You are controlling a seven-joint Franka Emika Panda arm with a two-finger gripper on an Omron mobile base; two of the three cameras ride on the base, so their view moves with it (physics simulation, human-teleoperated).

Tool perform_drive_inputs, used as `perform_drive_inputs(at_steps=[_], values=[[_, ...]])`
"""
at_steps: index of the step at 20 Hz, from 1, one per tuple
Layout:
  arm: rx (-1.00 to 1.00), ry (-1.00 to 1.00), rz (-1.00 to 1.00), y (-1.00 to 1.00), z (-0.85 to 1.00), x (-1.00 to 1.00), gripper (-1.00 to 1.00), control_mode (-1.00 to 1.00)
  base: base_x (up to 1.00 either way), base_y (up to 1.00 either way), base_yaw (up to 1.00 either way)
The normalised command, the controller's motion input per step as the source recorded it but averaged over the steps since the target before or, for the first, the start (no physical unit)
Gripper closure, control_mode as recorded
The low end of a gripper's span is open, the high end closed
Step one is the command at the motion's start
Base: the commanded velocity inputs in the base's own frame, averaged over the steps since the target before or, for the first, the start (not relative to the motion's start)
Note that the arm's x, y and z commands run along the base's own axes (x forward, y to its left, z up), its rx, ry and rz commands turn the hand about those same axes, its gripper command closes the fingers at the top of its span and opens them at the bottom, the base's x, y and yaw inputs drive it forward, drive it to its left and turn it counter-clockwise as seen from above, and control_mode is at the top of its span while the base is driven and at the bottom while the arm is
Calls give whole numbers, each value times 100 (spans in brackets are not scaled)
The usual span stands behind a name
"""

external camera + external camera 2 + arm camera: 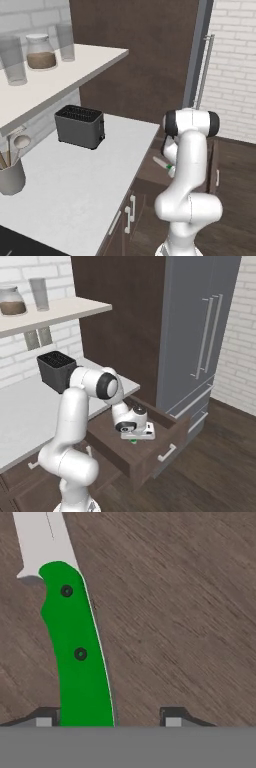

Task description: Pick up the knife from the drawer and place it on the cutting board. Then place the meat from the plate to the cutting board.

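The knife (77, 647) lies flat on the brown wooden floor of the open drawer (150, 458), its green handle toward me and its pale blade running off the top left. My gripper (109, 718) is down over the handle end. The left fingertip (45, 718) sits against the handle, while the right fingertip (172, 718) stands well clear of it. From the right base view the gripper (134, 439) is low inside the drawer with a bit of green under it. The blade (161, 162) pokes out beside my arm. The cutting board, plate and meat are out of view.
A dark toaster (80, 126) stands on the white counter (75, 190) left of the drawer. A utensil holder (11, 176) is at the counter's left. A shelf (75, 70) with jars hangs above. The tall grey fridge (200, 331) rises right of the drawer.
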Motion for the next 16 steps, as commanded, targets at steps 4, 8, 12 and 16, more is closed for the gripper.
perform_drive_inputs(at_steps=[4,8,12,16], values=[[2,0,0,0,-30,-1,-100,-100,0,0,0],[0,0,-1,0,-33,-59,100,-100,0,0,0],[-2,11,-2,0,-17,-8,100,-100,0,0,0],[1,10,0,-9,23,-8,100,-100,0,0,0]])
